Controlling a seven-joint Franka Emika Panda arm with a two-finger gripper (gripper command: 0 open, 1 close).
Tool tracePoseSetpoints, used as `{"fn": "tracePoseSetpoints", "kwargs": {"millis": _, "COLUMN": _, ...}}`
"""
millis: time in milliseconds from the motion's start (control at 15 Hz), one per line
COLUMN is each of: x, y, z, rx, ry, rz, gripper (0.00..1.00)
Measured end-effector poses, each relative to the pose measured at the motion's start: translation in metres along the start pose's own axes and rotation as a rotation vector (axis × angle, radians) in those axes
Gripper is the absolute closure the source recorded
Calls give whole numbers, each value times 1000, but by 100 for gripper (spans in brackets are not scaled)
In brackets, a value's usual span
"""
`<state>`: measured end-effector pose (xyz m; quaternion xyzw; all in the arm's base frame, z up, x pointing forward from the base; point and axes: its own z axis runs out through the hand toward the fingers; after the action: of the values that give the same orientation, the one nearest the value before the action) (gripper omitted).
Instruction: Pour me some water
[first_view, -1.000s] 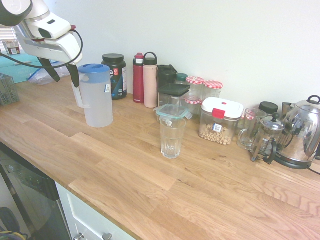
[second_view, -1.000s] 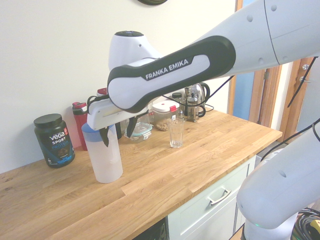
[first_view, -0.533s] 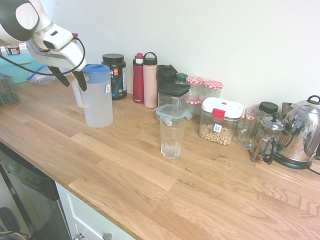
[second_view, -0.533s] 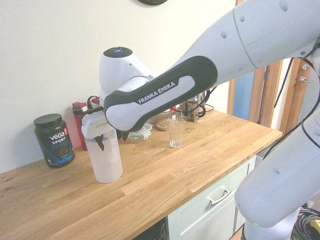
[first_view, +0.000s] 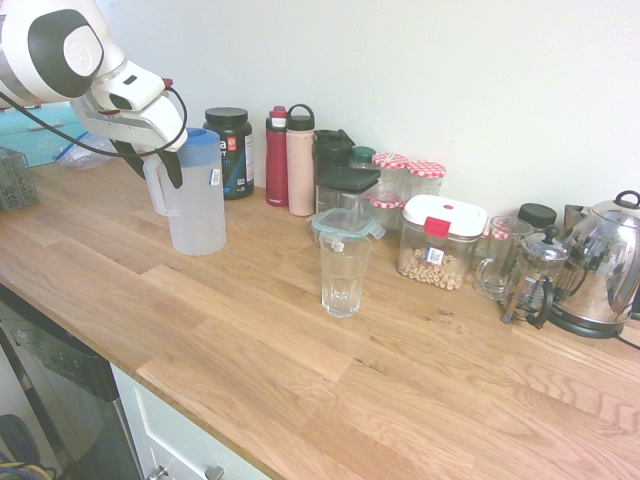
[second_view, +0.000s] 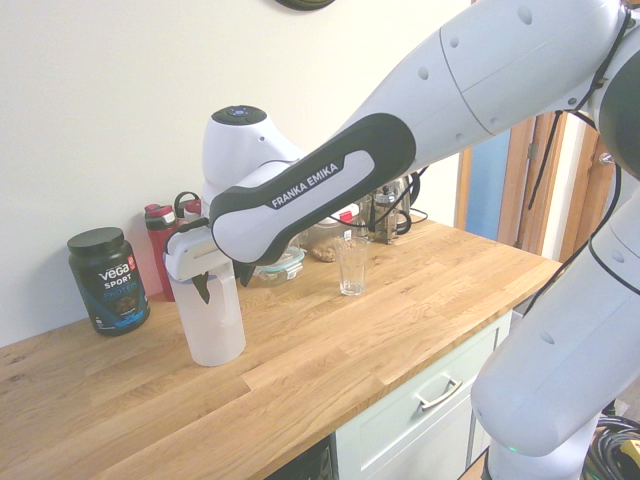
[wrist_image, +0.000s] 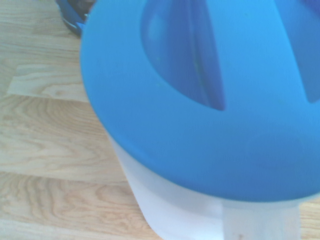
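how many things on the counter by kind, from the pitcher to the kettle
pitcher: 1
protein tub: 1
water bottles: 2
drinking glass: 1
checked-lid jars: 3
white-lid food box: 1
french press: 1
kettle: 1
total of these: 11

The wrist view is soft all over, and the pitcher's blue lid (wrist_image: 215, 100) overflows its edges, so the handle end is cut off. In the second exterior view the arm covers the top of the pitcher (second_view: 208, 318) and most of the jars behind it. The gripper (first_view: 152, 166) straddles the pitcher's handle, but contact can't be made out (fingers spread). The kettle (first_view: 606, 262) is clipped by the frame edge. The label on the pitcher is too small to read.
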<state>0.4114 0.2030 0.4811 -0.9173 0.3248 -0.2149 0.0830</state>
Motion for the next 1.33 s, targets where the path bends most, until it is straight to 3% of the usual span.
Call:
{"fn": "tracePoseSetpoints", "kwargs": {"millis": 1067, "x": -7, "y": -3, "z": -1, "rx": 1, "ry": -3, "rz": -37, "gripper": 100}}
{"fn": "tracePoseSetpoints", "kwargs": {"millis": 1333, "x": -2, "y": -6, "z": -19, "rx": 11, "ry": 11, "rz": -34, "gripper": 100}}
